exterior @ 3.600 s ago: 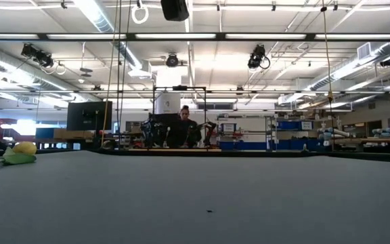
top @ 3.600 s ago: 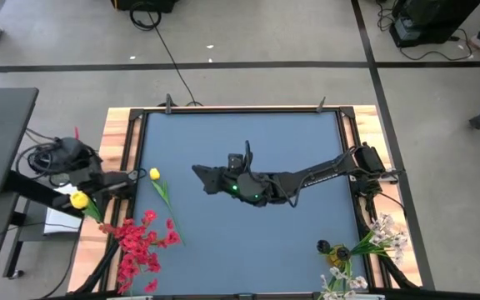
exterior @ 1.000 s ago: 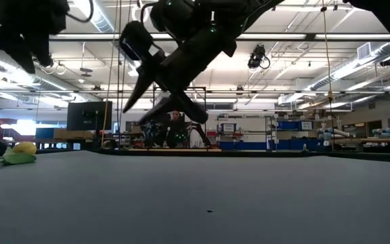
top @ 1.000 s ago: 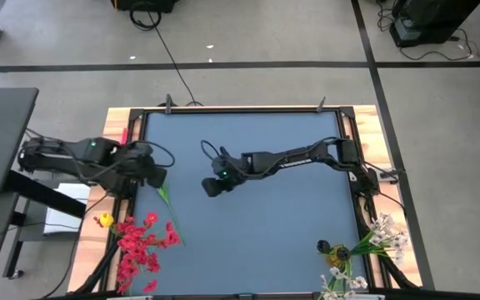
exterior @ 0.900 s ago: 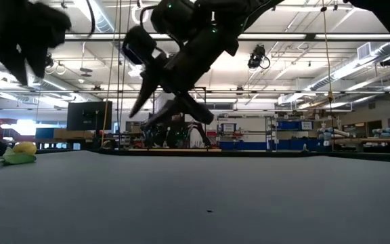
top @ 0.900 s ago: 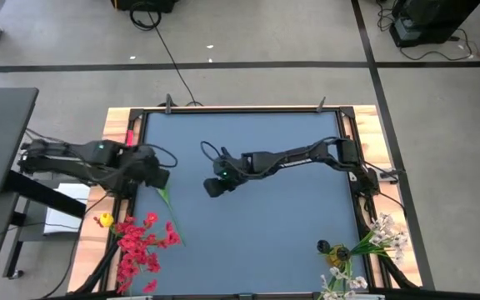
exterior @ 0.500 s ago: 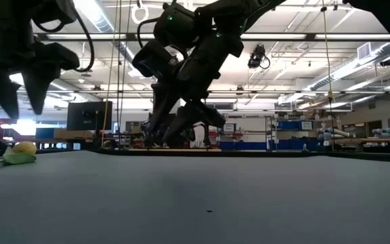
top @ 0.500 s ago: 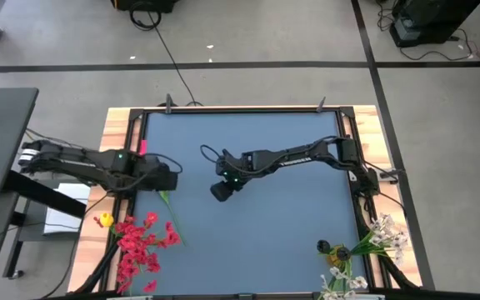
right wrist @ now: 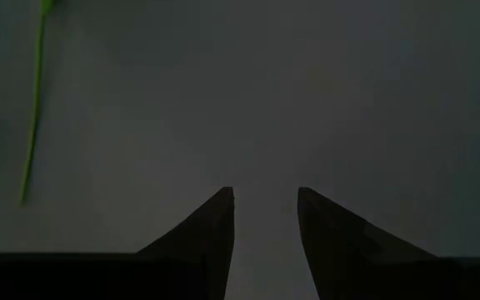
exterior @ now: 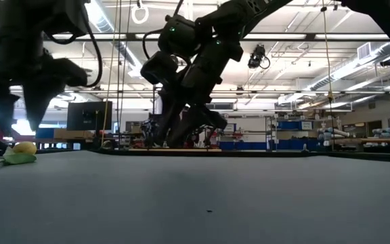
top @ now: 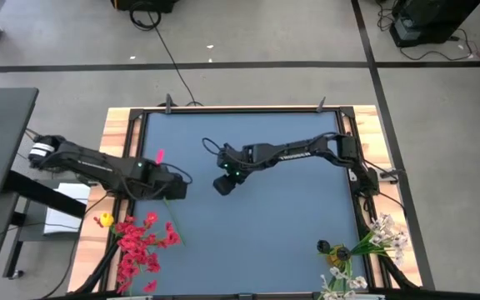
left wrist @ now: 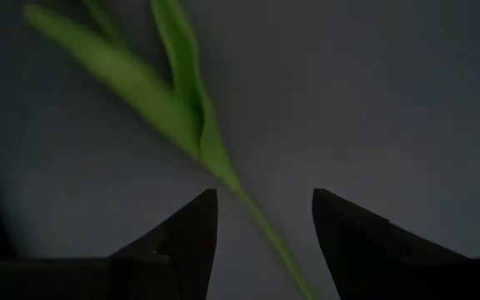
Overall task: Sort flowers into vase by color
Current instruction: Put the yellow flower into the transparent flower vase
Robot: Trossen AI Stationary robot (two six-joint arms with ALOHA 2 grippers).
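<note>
A yellow tulip lies flat on the blue table at its left side. Its blossom (exterior: 24,147) shows in the low view, and its green stem (top: 172,223) runs toward the near edge. My left gripper (top: 176,190) points down over it, open. The fingers stand either side of the stem (left wrist: 261,227), just below the leaves (left wrist: 165,100), and touch nothing. My right gripper (top: 222,187) hangs open over bare table near the middle, with nothing between its fingers (right wrist: 265,190). Red flowers (top: 140,246) and another yellow blossom (top: 102,221) sit at the near left corner. The vase is hidden.
White flowers (top: 377,242) and a dark round thing (top: 337,250) sit at the near right corner. A wooden frame (top: 115,150) borders the table. A thin green stem (right wrist: 32,125) shows off to one side in the right wrist view. People stand in the room beyond.
My left gripper has come down and moved toward the table's right edge. It rolled as it went and now stands over the tulip's stem. My right gripper has tipped more steeply downward and turned, coming down toward the table. The yellow blossom at the near left corner has moved right and nearer; the other flowers have stayed where they were.
</note>
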